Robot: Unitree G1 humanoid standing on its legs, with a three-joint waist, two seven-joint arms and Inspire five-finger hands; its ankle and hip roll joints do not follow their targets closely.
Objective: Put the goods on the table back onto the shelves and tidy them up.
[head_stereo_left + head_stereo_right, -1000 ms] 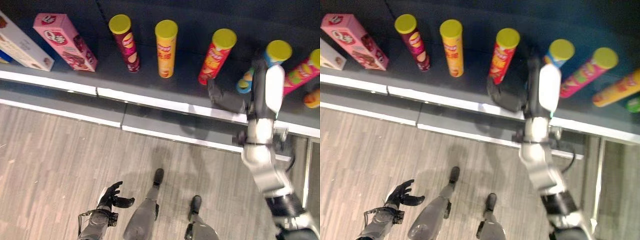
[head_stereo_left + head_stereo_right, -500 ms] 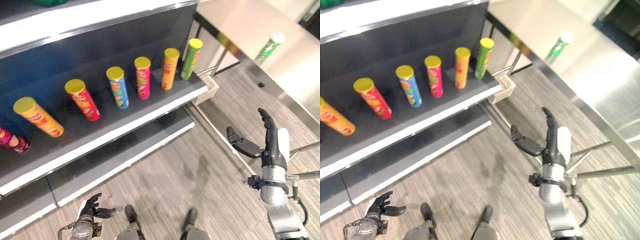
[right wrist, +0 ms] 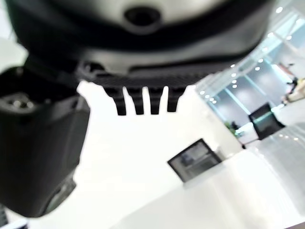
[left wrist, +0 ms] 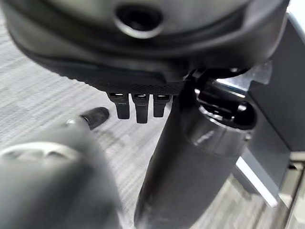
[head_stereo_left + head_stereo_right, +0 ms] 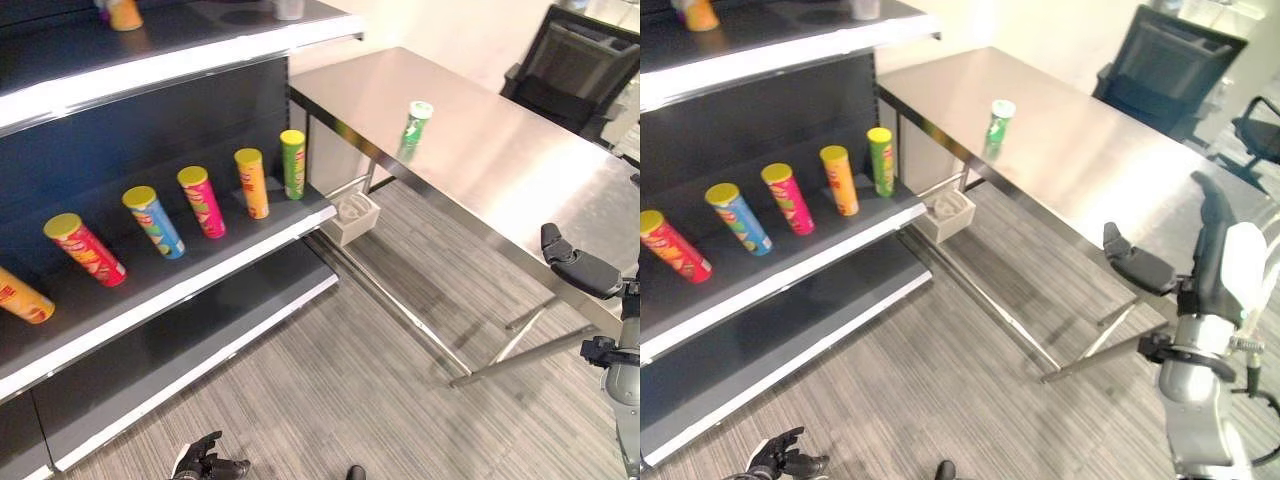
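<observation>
A green can with a white lid (image 5: 415, 125) stands alone on the long steel table (image 5: 520, 170). On the dark middle shelf (image 5: 200, 255) a row of yellow-lidded cans stands upright: red (image 5: 85, 250), blue (image 5: 153, 222), pink (image 5: 201, 202), orange (image 5: 252, 184) and green (image 5: 292, 165). My right hand (image 5: 1215, 250) is raised at the table's near edge, open, fingers straight and thumb out, holding nothing. It is well short of the can on the table. My left hand (image 5: 205, 465) hangs low over the floor, open and empty.
A small white tray (image 5: 352, 212) sits at the shelf's right end, under the table's corner. A black office chair (image 5: 1170, 65) stands behind the table. The upper shelf (image 5: 180, 45) carries an orange item (image 5: 125, 12). Grey plank floor lies between shelf and table.
The whole picture has swung from the shelf towards the table, so the camera has moved. My right hand has left the cans on the shelf and now stands by the table's edge.
</observation>
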